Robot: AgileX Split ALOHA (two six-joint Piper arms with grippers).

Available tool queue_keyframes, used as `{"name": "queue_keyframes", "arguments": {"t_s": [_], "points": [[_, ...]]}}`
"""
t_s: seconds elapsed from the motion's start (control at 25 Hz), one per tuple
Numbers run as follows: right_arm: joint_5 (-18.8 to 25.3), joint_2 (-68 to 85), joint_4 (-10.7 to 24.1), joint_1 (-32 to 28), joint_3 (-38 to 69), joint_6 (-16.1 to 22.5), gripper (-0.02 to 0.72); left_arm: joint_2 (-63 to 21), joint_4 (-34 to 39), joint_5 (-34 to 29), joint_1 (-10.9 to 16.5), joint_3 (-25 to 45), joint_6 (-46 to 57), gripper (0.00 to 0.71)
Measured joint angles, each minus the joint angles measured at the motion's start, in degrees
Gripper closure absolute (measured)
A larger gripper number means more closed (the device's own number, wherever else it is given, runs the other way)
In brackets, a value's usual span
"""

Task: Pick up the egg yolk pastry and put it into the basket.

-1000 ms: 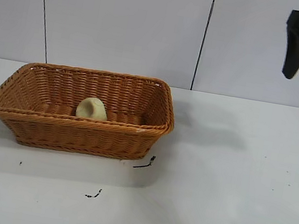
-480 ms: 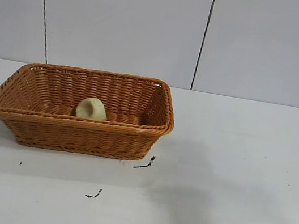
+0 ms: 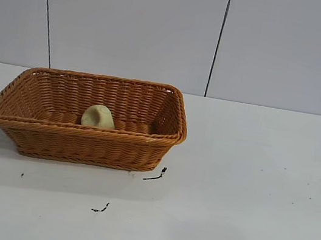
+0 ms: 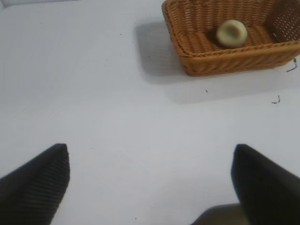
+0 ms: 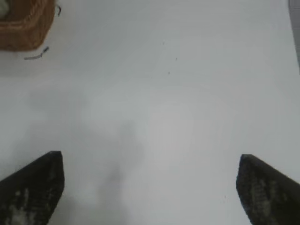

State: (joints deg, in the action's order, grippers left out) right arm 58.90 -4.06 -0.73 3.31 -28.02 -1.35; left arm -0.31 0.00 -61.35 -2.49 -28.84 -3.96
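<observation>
The egg yolk pastry (image 3: 98,116), a pale yellow-green dome, lies inside the orange-brown wicker basket (image 3: 83,141) at the table's left; it also shows in the left wrist view as the pastry (image 4: 231,33) in the basket (image 4: 220,61). Neither arm appears in the exterior view. My left gripper (image 4: 150,154) is open over bare table, far from the basket, nothing between its fingers. My right gripper (image 5: 150,161) is open above bare table, with only a corner of the basket (image 5: 21,40) visible far off.
Small dark scraps lie on the white table by the basket's front corner (image 3: 156,175) and nearer the front edge (image 3: 100,208). A white panelled wall stands behind the table.
The right gripper, seen high at the upper right a second ago, has left the exterior view. The pastry and basket have not moved.
</observation>
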Motion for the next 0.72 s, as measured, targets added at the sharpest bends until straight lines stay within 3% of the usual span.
{"name": "queue_keyframes", "arguments": {"t_s": [0.32, 0.72], "points": [[0.06, 4.37, -0.18, 0.0, 0.0, 0.0, 0.01, 0.0, 0.0, 0.0, 0.0, 0.0, 0.0, 0.014], [0.06, 4.37, -0.25, -4.34, 0.0, 0.0, 0.01, 0.0, 0.0, 0.0, 0.0, 0.0, 0.0, 0.014]]}}
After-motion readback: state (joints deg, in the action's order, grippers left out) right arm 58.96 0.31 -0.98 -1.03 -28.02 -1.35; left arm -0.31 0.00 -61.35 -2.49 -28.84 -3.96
